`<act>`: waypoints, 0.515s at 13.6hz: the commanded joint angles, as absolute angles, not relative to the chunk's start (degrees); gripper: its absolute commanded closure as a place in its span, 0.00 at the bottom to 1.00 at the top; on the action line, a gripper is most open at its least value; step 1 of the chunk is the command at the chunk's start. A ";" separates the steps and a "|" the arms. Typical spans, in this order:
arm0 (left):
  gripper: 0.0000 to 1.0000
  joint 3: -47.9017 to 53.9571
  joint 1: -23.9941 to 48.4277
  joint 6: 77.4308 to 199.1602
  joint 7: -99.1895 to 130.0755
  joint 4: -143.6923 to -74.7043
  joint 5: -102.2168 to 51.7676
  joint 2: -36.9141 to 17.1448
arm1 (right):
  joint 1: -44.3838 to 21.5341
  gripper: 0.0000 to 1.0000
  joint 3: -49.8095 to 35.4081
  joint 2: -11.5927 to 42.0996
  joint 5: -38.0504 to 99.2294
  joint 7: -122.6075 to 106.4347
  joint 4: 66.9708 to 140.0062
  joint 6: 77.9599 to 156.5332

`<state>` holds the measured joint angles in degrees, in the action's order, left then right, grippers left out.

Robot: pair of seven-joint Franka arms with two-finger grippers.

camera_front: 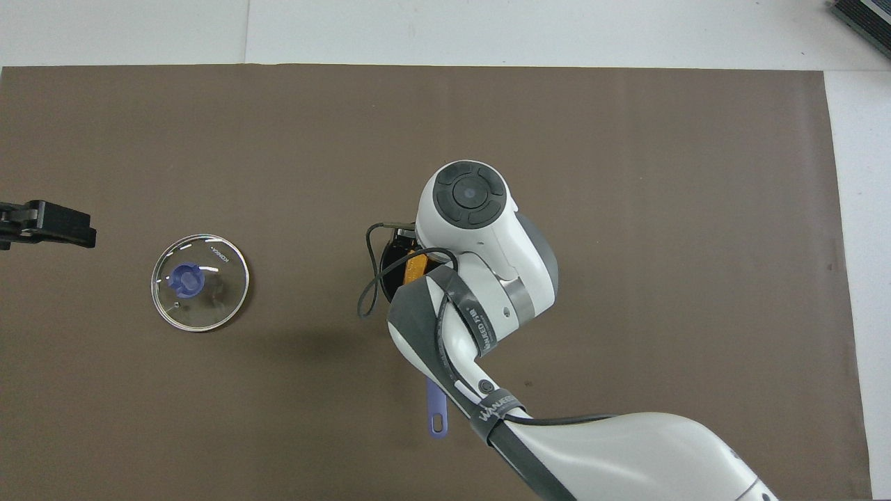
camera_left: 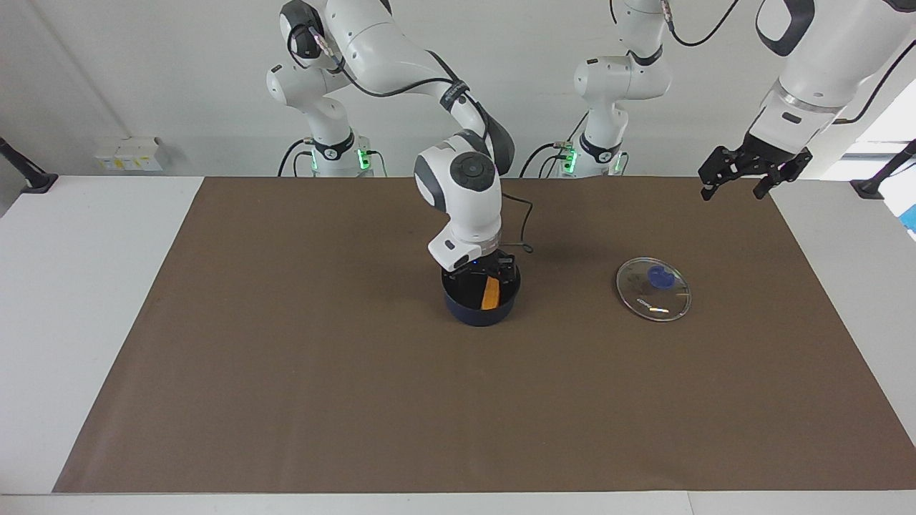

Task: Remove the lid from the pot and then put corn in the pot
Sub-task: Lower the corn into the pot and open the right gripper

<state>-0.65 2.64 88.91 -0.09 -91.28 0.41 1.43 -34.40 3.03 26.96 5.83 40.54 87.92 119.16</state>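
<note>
The navy pot (camera_left: 476, 313) stands mid-table without its lid; in the overhead view the right arm hides it except for its blue handle (camera_front: 436, 414) and part of its left side and dark inside. The orange-yellow corn (camera_left: 491, 293) is inside the pot, slanted against its wall, and also shows in the overhead view (camera_front: 416, 266). My right gripper (camera_left: 492, 272) hangs just over the pot's mouth, right above the corn, and shows in the overhead view too (camera_front: 404, 245). The glass lid (camera_left: 653, 289) with the blue knob lies flat on the mat toward the left arm's end (camera_front: 200, 282). My left gripper (camera_left: 733, 192) waits open and empty, raised near that end (camera_front: 42, 224).
A brown mat (camera_left: 286, 372) covers the table. A black cable (camera_front: 369, 278) loops off the right wrist beside the pot. A dark object (camera_front: 863, 17) lies at the table's corner farthest from the robots.
</note>
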 commanded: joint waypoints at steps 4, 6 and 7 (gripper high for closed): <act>0.00 -0.62 2.29 89.38 -0.53 -93.08 -0.09 2.99 | -24.45 0.00 2.46 16.19 3.00 33.77 89.30 112.34; 0.00 -0.62 2.29 89.38 -0.44 -93.08 -0.09 2.99 | -21.37 0.00 2.46 13.20 2.02 29.03 89.30 107.69; 0.00 -0.62 2.29 89.38 -0.44 -93.08 -0.09 2.99 | -19.79 0.00 2.46 11.62 2.02 26.92 89.30 105.40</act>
<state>-0.65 2.64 88.91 -0.09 -91.28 0.41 1.43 -22.50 3.31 14.94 2.91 30.78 87.80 108.37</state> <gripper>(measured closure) 0.000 0.000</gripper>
